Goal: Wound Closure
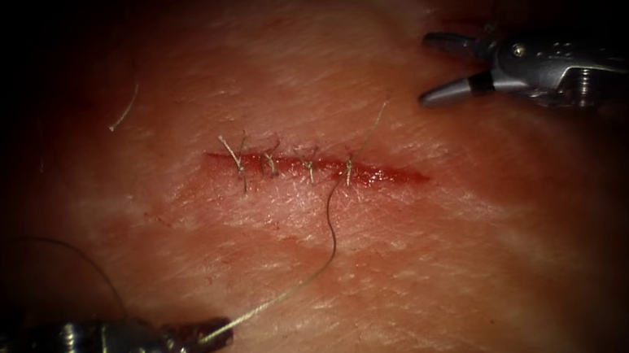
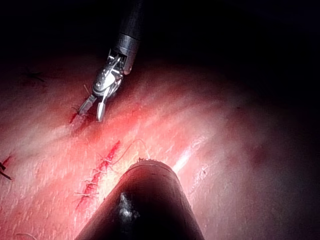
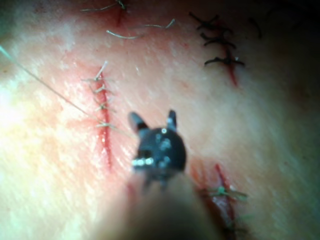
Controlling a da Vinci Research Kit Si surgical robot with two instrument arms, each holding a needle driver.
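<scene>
Gripping the thread (image 1: 297, 288) at lower left, the left tool (image 1: 204, 336) has its jaws closed on it; the strand runs up to the cut (image 1: 313, 167). The right tool (image 1: 441, 68), upper right, gapes empty. Too much tension might tear the tissue (image 1: 442, 265). I can't spot the needle.

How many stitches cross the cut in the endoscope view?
4, in a row along the cut: at its left end, then and, where the thread leaves. The right end is unstitched.
</scene>
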